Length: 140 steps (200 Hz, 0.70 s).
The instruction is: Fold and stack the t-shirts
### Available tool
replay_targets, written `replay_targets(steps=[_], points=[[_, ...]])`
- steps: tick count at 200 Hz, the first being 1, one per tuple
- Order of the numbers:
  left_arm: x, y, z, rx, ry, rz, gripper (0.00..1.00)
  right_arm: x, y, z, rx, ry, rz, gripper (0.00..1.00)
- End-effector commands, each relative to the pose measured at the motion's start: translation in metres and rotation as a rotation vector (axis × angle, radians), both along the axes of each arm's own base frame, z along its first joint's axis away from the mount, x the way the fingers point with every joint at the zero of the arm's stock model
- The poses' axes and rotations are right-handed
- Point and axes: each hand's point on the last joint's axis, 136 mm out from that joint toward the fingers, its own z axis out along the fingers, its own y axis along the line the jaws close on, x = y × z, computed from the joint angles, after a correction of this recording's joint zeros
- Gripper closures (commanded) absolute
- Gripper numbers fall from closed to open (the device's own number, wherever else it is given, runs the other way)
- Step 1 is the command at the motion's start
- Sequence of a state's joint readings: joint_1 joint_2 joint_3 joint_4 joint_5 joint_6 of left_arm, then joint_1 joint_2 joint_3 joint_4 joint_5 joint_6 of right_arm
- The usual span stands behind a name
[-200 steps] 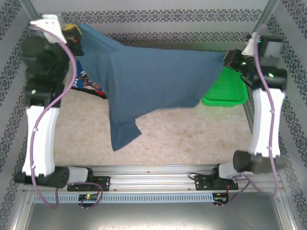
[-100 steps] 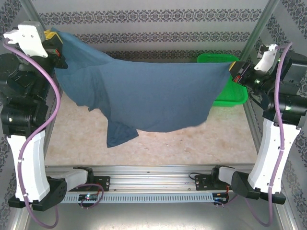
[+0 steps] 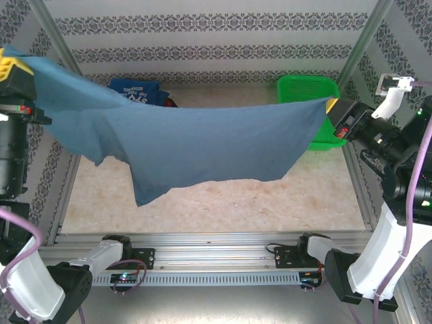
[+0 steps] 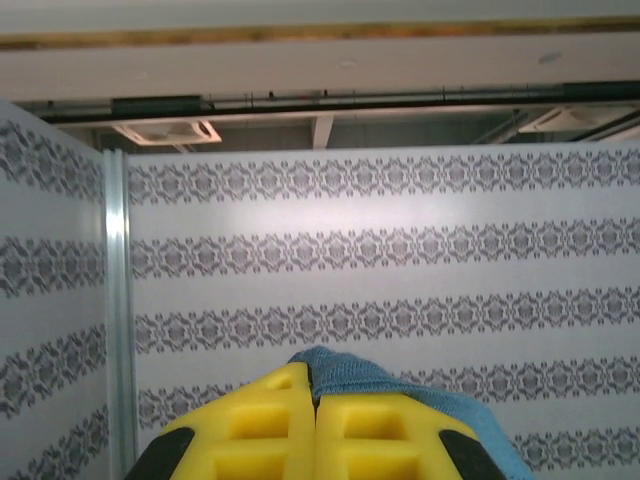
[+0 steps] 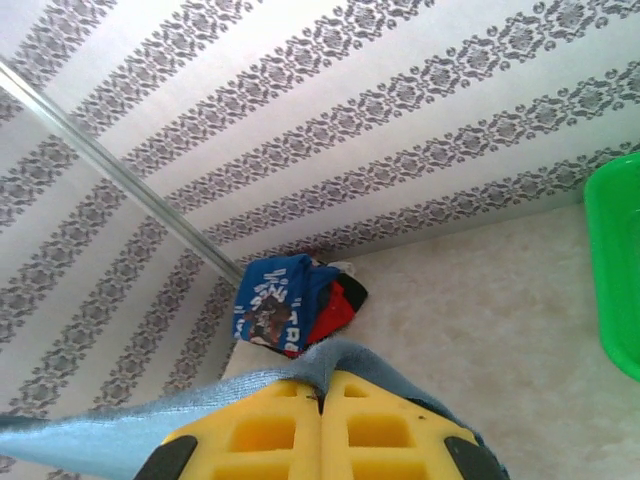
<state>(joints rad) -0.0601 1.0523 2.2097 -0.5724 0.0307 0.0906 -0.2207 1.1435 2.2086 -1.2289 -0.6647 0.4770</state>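
Overhead, the slate-blue shirt (image 3: 202, 142) is stretched wide in the air between the two arms, hanging over the table (image 3: 270, 196). The left jaws are pressed fully together on one end of it, high at the far left of the top view. In the left wrist view the two yellow pads (image 4: 270, 425) meet with no gap, and a fold of blue cloth (image 4: 350, 375) bulges out just past their tips against the patterned wall. The right jaws are likewise clamped tight on the opposite end, at the right side of the top view just in front of the green basket (image 3: 307, 94). In the right wrist view those yellow pads (image 5: 275, 425) are closed on a pinched edge of the shirt (image 5: 150, 425), which runs off to the left.

Between the two grips the top edge of the shirt sags a little in the middle. The body hangs down as a broad sheet, with one corner (image 3: 145, 192) dropping lowest at the left. Whether that corner touches the table cannot be told.

A pile of other shirts (image 3: 142, 91) lies on the table in the far left corner by the wall: a bright blue one with white lettering on top, and red and black cloth beneath it (image 5: 290, 305). The basket stands in the far right corner, well apart from the pile.
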Motion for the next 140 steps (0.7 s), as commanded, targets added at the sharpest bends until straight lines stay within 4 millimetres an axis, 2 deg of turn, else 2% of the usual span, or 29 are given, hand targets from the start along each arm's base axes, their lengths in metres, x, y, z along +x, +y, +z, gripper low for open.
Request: replay_targets(steps=[1,39,61,88,140], points=[[0.0,0.002,0.005,0.03,-0.014,0.027,1.0,-0.01,0.011,0.0,0.077,0.038,0.051,1.0],[-0.004,-0.003,0.017,0.072,-0.042,0.018,1.0,-0.029,0.022,0.001,0.122,0.052,0.093,1.0],[0.006,-0.003,0.013,0.094,-0.019,0.039,1.0,-0.028,0.021,-0.013,0.134,0.103,0.086,1.0],[0.03,-0.007,-0.007,0.118,0.051,0.043,1.0,-0.016,0.014,-0.036,0.131,0.142,0.051,1.0],[0.088,-0.013,-0.056,0.161,0.202,0.074,1.0,0.035,-0.007,-0.093,0.124,0.224,-0.012,1.0]])
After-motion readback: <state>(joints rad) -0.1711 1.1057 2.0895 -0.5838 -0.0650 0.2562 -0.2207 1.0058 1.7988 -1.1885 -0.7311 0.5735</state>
